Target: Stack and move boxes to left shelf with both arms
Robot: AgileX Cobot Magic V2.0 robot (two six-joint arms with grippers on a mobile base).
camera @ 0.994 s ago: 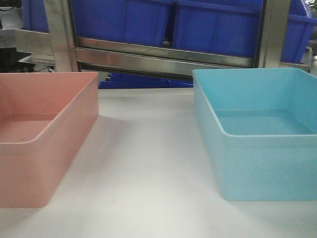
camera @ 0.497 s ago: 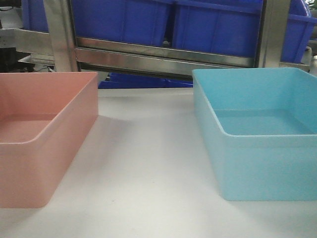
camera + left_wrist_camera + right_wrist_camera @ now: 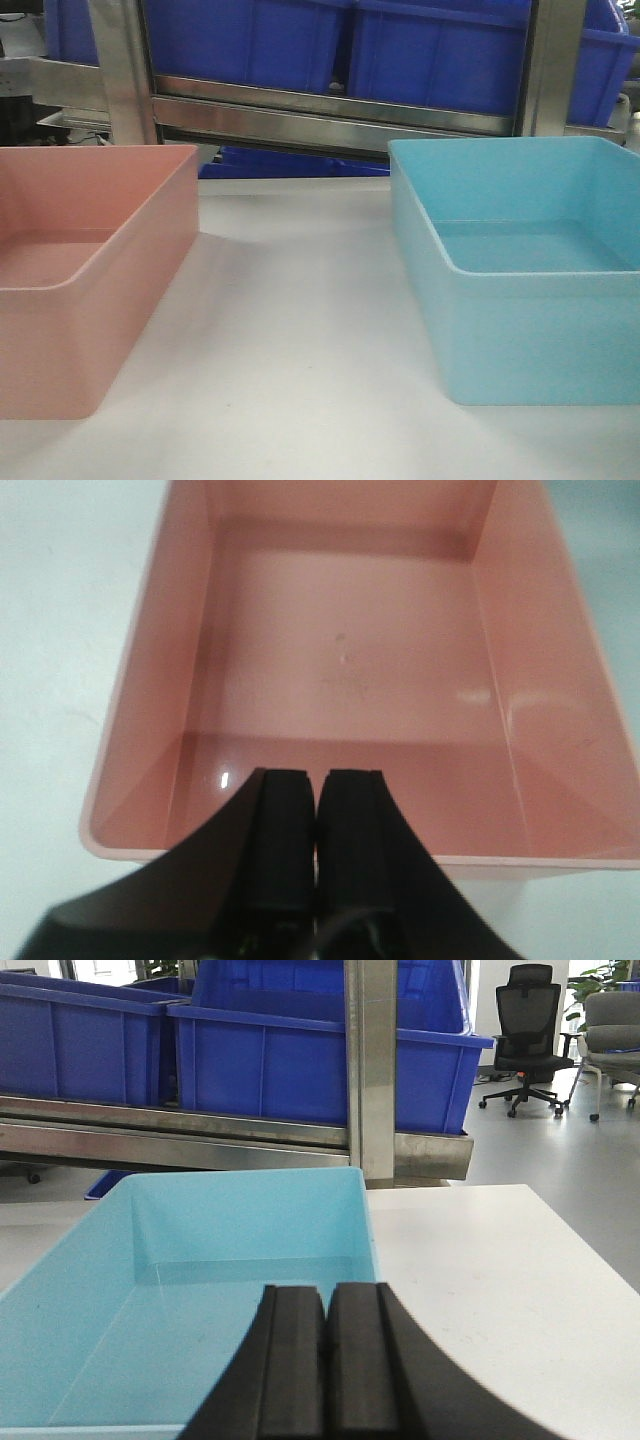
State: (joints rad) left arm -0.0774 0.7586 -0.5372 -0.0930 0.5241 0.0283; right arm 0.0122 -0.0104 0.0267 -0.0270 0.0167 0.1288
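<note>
While apart, pink box (image 3: 60,330), turquoise box (image 3: 540,340).

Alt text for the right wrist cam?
The black right gripper, shut and empty, hangs over the near end of an empty light turquoise plastic tub on a white table. Behind it, dark blue ribbed bins sit on a steel rack; office chairs stand far right.

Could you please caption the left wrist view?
Shut left claw poised at the near rim of the empty pink tub.
</note>
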